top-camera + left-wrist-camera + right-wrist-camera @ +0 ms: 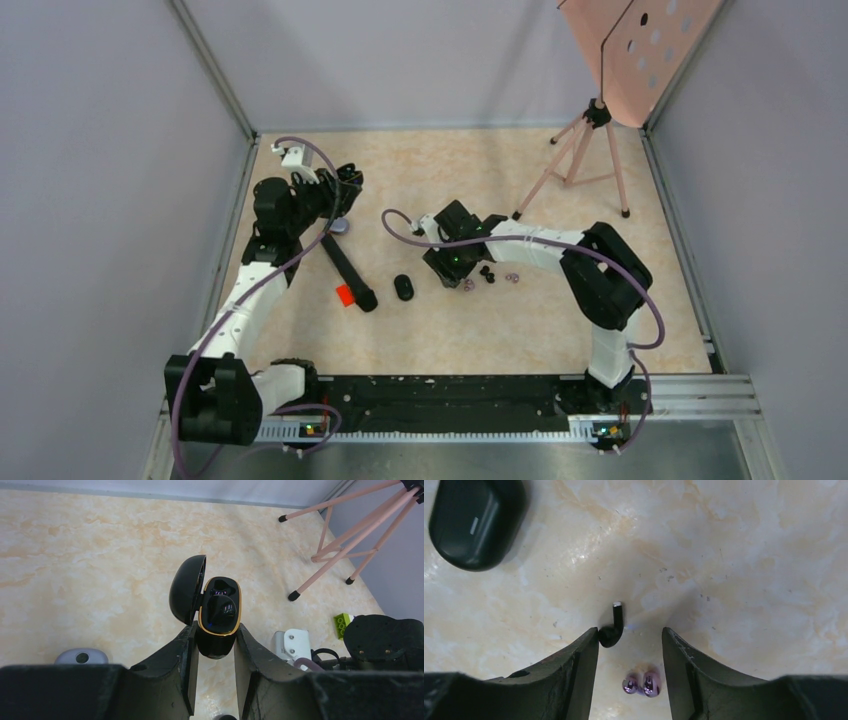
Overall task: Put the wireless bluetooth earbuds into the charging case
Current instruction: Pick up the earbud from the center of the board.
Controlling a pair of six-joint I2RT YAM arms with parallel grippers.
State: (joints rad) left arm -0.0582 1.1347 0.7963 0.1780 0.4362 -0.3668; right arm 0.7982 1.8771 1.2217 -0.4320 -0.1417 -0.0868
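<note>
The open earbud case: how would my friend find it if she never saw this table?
Start at the far left part of the table, where the left gripper is. It is shut on the open case, a black one with its lid flipped back. Unlike the closed black case mid-table and the grey case nearby, it has a gold rim.

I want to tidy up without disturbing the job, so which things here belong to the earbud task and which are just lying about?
Job in hand:
open black charging case
black earbud

Lying about:
purple earbuds
black microphone
pink tripod
green block
closed black case
</note>
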